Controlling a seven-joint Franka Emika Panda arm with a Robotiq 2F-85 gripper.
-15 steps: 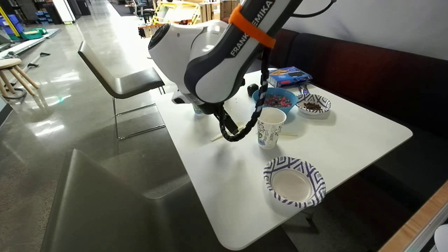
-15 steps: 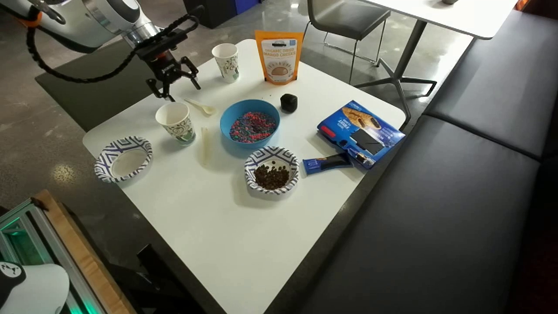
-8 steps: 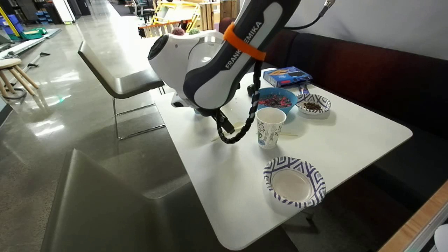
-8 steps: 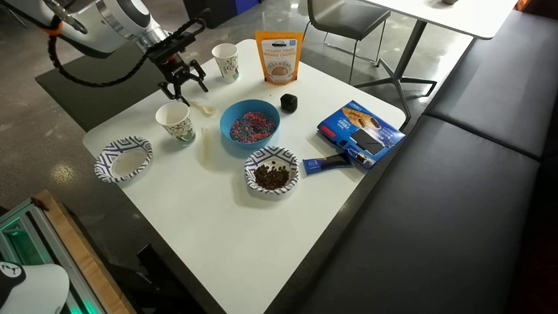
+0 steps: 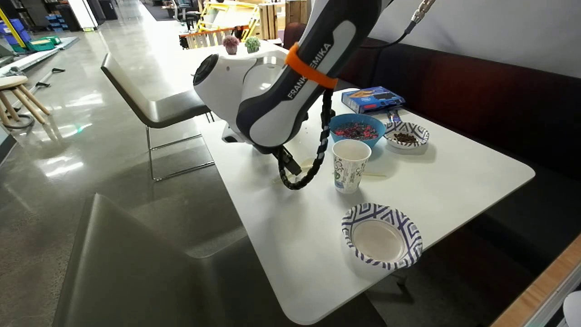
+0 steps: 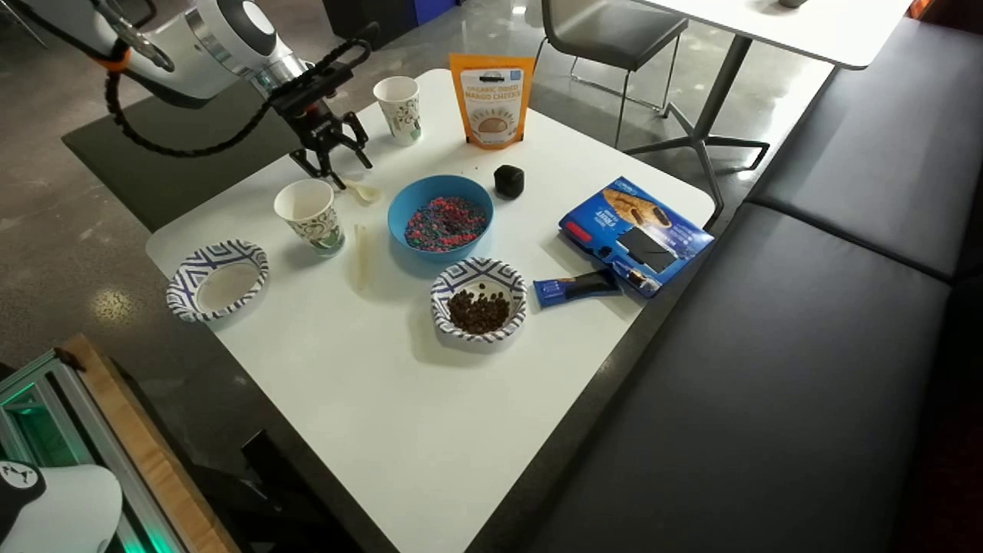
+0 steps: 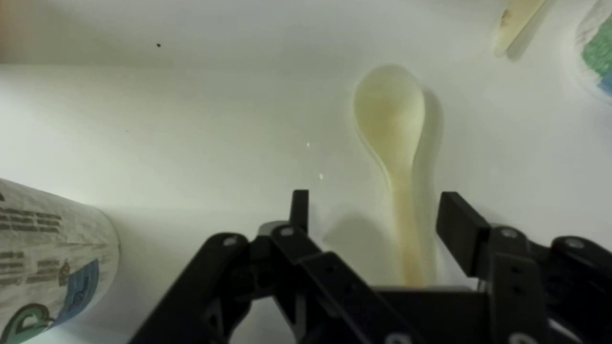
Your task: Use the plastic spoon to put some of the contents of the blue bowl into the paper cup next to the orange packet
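Note:
The pale plastic spoon [image 6: 362, 191] lies flat on the white table; in the wrist view its bowl [image 7: 389, 110] points up, its handle running between my fingers. My gripper [image 6: 356, 176] is open and empty above the handle; in the wrist view the fingertips [image 7: 376, 205] stand apart either side of it. The blue bowl [image 6: 441, 186] holds pink and dark bits; it also shows in an exterior view [image 5: 379, 131]. The paper cup [image 6: 401, 114] stands upright beside the orange packet [image 6: 491, 100]; part of the cup shows left in the wrist view [image 7: 52, 258].
Another paper cup [image 6: 311, 219] and a second pale utensil [image 6: 362, 257] are near the spoon. A patterned bowl [image 6: 441, 307] holds brown bits; another [image 6: 180, 292] is at the table edge. A black object [image 6: 509, 182], blue box [image 6: 637, 230] and wrapped bar [image 6: 568, 290] lie beyond.
My gripper has moved down and toward the spoon, from beside the table edge to over the handle. It has begun to close. The objects on the table have not moved.

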